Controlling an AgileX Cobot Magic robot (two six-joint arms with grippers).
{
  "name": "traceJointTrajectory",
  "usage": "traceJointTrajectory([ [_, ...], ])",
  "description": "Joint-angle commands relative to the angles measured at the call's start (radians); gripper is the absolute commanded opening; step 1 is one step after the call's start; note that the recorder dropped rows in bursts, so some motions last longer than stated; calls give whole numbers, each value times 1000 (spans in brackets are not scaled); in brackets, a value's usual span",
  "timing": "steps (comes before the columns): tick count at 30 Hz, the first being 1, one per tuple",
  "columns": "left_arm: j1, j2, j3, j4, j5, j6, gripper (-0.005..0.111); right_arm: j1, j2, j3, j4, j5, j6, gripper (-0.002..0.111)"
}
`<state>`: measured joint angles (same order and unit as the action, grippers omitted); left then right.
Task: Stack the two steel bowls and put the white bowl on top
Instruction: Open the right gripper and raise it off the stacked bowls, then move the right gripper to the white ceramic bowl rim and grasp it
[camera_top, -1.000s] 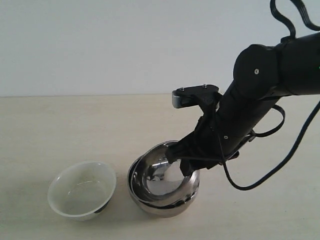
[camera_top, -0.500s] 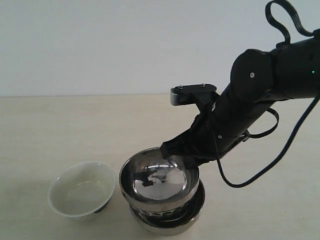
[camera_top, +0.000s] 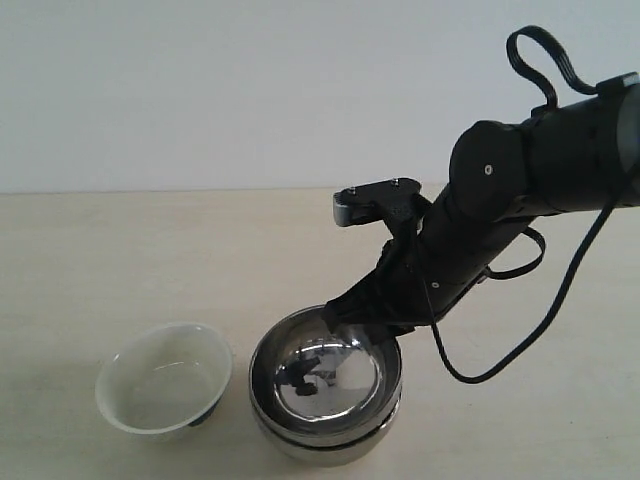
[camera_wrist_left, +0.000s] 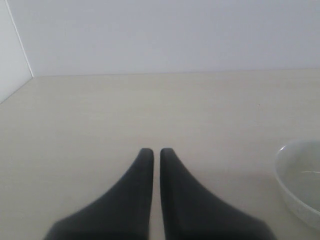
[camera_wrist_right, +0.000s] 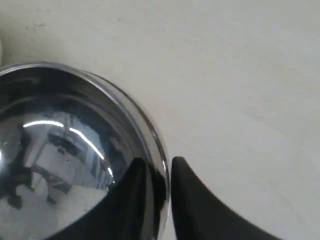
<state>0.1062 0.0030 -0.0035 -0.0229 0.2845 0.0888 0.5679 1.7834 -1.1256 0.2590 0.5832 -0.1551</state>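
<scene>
Two steel bowls sit nested near the table's front: the upper steel bowl (camera_top: 325, 375) rests inside the lower steel bowl (camera_top: 330, 442), of which only a band under the upper rim shows. My right gripper (camera_top: 345, 318) is shut on the upper bowl's far rim (camera_wrist_right: 159, 150), one finger inside the bowl and one outside. The white bowl (camera_top: 165, 378) stands upright just left of the stack, and its edge (camera_wrist_left: 300, 185) shows in the left wrist view. My left gripper (camera_wrist_left: 152, 151) hangs over bare table with its fingers nearly together and nothing between them.
The pale wooden table (camera_top: 120, 260) spreads all around the bowls, against a plain white wall. The right arm (camera_top: 500, 200) and its looping cable (camera_top: 520, 350) reach in from the right above the table. A wall corner (camera_wrist_left: 17, 45) appears in the left wrist view.
The upper steel bowl, tilted a second ago and then raised level above the lower one, has come down and now sits nested in it. The right arm shifted slightly left.
</scene>
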Motion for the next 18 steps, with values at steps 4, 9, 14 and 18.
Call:
traceJointTrajectory([
  [4, 1, -3, 3, -3, -6, -11, 4, 2, -6, -3, 0, -18, -10, 45],
  [9, 1, -3, 3, -3, -6, -11, 4, 2, -41, -47, 2, -31, -11, 34],
  [14, 1, -3, 3, -3, -6, -11, 4, 10, -79, -54, 26, -35, -19, 0],
  [18, 1, -3, 3, -3, -6, -11, 4, 57, -89, -54, 36, -44, -80, 0],
])
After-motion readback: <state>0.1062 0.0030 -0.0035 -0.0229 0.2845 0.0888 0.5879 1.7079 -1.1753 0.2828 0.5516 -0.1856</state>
